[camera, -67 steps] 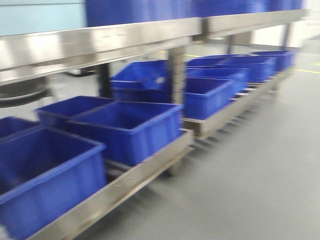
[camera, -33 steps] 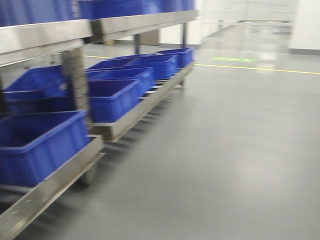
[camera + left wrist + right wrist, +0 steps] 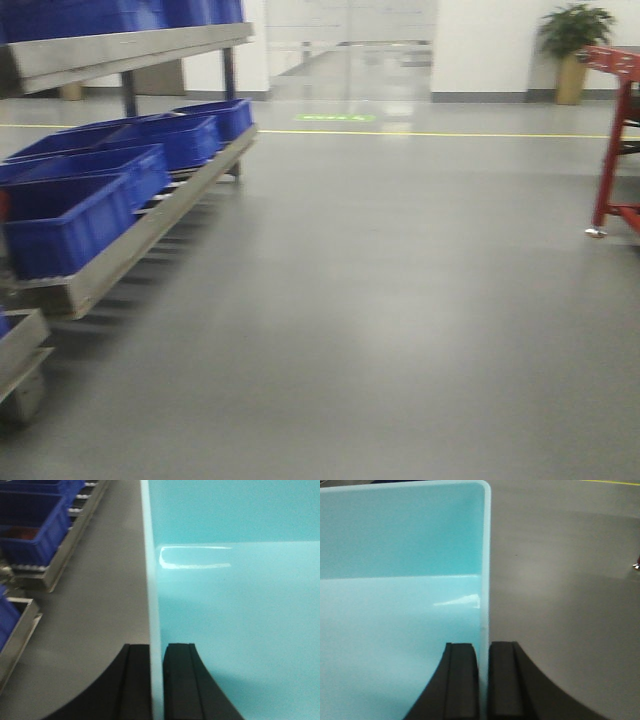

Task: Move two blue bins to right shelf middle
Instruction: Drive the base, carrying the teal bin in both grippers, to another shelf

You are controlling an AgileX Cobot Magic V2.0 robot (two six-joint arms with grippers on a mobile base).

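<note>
A pale sky-blue bin [image 3: 235, 605] fills the right of the left wrist view and, as the same bin [image 3: 400, 580], the left of the right wrist view. My left gripper [image 3: 159, 647] is shut on the bin's left wall, one black finger inside and one outside. My right gripper [image 3: 484, 645] is shut on the opposite wall in the same way. The bin hangs above the grey floor. Only this one pale bin shows. Neither the bin nor the grippers appear in the front view. I cannot tell which rack is the right shelf.
A steel shelf rack [image 3: 130, 245] with several dark blue bins [image 3: 70, 215] runs along the left of the front view. A red metal frame [image 3: 610, 150] stands at the right edge, a potted plant [image 3: 572, 40] behind it. Grey floor [image 3: 380, 300] lies between.
The front view has swung to the right: the steel racks and dark blue bins slid to the left edge, and the open floor, red frame and plant came into view.
</note>
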